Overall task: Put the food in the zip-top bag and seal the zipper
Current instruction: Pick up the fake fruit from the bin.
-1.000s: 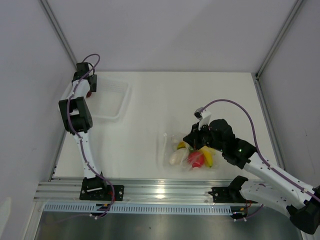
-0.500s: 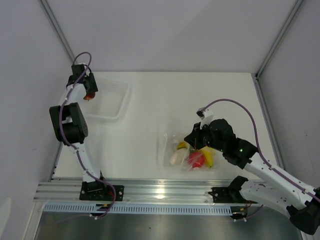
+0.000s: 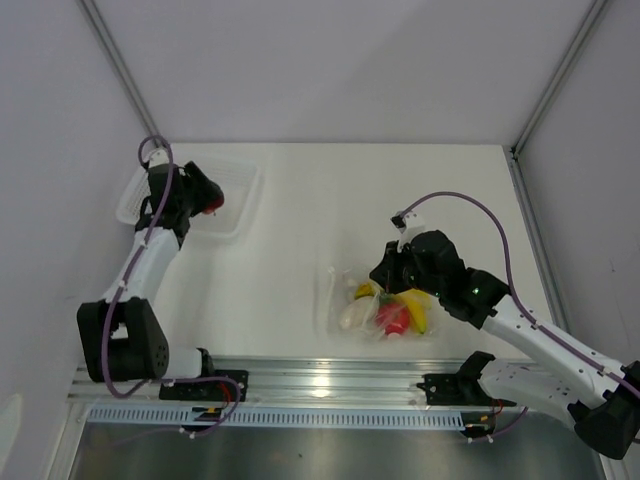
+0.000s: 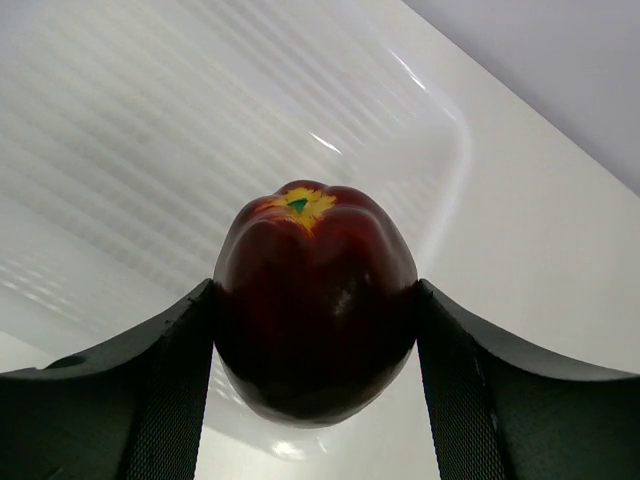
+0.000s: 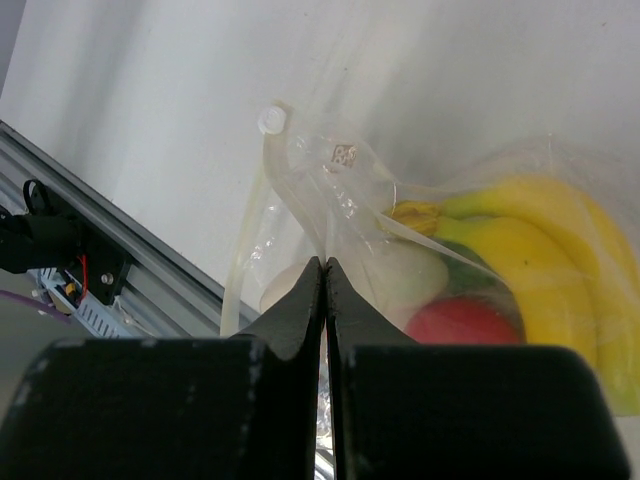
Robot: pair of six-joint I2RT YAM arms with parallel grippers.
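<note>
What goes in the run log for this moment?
left tool: holding dark purple-red round fruit over white plastic basket | right tool: pinching clear zip-top bag | bagged: yellow banana bunch, red apple, white radish

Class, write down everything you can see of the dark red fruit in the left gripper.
The dark red fruit is round, glossy and smooth, like plastic, with a yellow patch and a small green spot at its far end. It is clamped on both sides between the black fingers of the left gripper, over the white ribbed tray.
</note>
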